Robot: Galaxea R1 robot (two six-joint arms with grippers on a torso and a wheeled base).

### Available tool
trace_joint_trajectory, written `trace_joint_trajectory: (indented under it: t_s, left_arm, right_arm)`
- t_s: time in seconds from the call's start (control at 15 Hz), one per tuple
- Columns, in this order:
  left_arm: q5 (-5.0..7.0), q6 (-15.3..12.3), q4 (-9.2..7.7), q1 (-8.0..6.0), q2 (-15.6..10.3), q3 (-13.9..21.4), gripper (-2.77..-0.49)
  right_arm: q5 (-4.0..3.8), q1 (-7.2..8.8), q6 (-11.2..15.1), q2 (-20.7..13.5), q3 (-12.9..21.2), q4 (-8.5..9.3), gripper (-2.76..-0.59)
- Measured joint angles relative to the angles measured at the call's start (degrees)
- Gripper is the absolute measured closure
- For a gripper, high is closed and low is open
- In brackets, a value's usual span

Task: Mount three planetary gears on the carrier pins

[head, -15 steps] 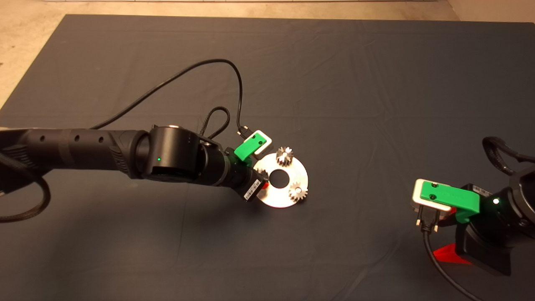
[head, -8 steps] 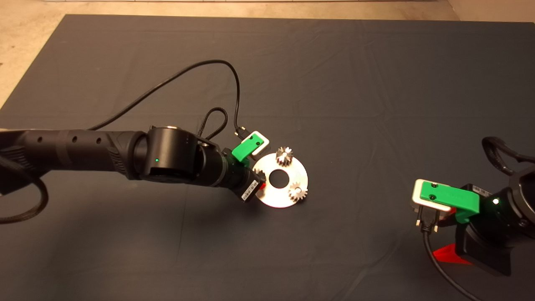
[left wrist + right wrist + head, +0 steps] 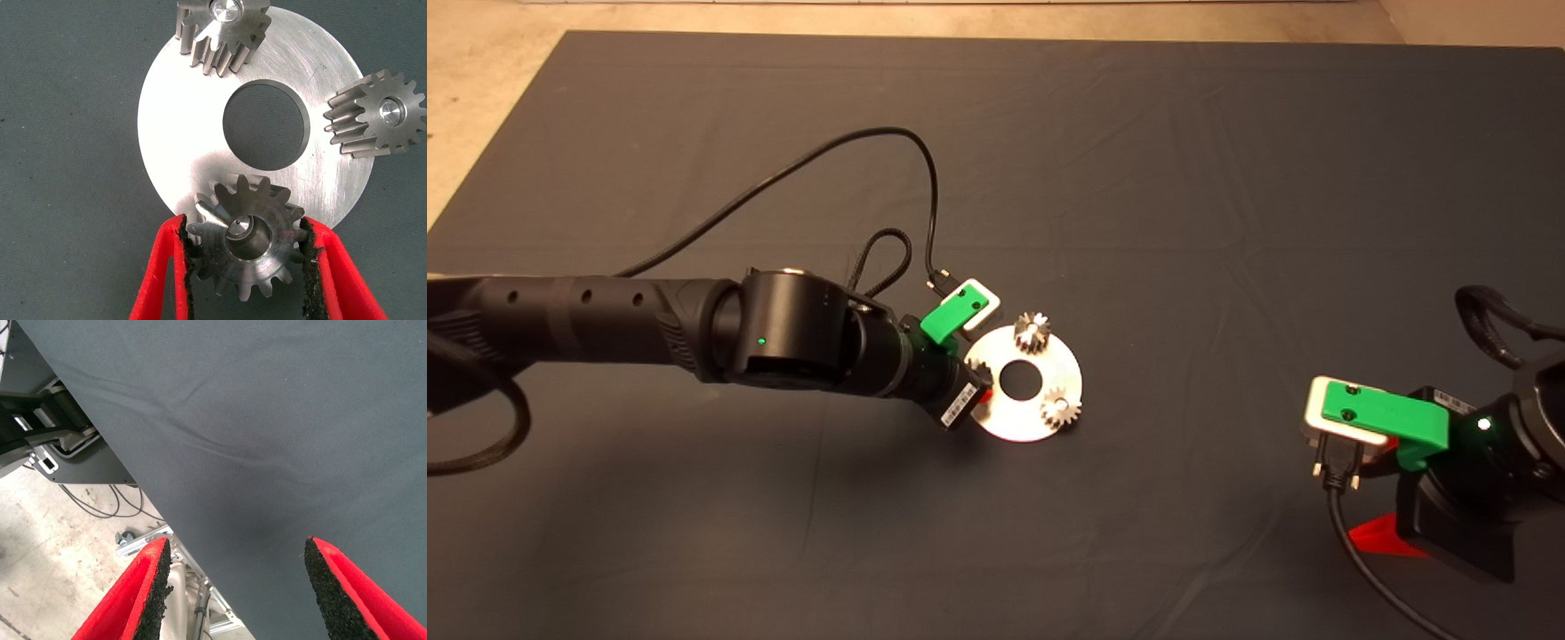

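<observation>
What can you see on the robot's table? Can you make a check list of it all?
Surface: dark mat, some creases.
Job's things: shiny disc on the mat; two gears sit on their pins; third gear is over the last pin, tilted, not down flat.
Clutter: nothing seen.
Grippers: left gripper at the disc's edge, jaws shut on the third gear; right gripper parked at the mat's lower right edge, jaws open, holding nothing.
Cables: black cable loops over the mat to the left wrist; another hangs from the right wrist.
Surroundings: pale floor beyond the mat.
</observation>
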Motion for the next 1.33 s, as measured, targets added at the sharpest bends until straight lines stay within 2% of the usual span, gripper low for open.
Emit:
trace_joint_trajectory:
  t_s: [0.8, 0.87, 1.0, 1.33]
  left_arm:
    - [0.08, 0.02, 0.13, 0.18, -0.05, 0.01, -0.71]
    - [0.06, 0.02, 0.13, 0.18, -0.05, -0.01, -0.8]
    - [0.06, 0.02, 0.13, 0.26, -0.07, 0.01, -0.82]
    - [0.06, 0.05, 0.09, 0.29, -0.2, 0.01, -1.03]
  right_arm:
    - [0.02, 0.16, 0.0, 0.96, -0.02, 0.0, -1.47]
    - [0.02, 0.16, 0.0, 0.96, -0.02, 0.0, -1.47]
    - [0.02, 0.18, 0.0, 0.97, -0.02, 0.0, -1.47]
    - [0.02, 0.16, 0.0, 0.96, -0.02, 0.0, -1.47]
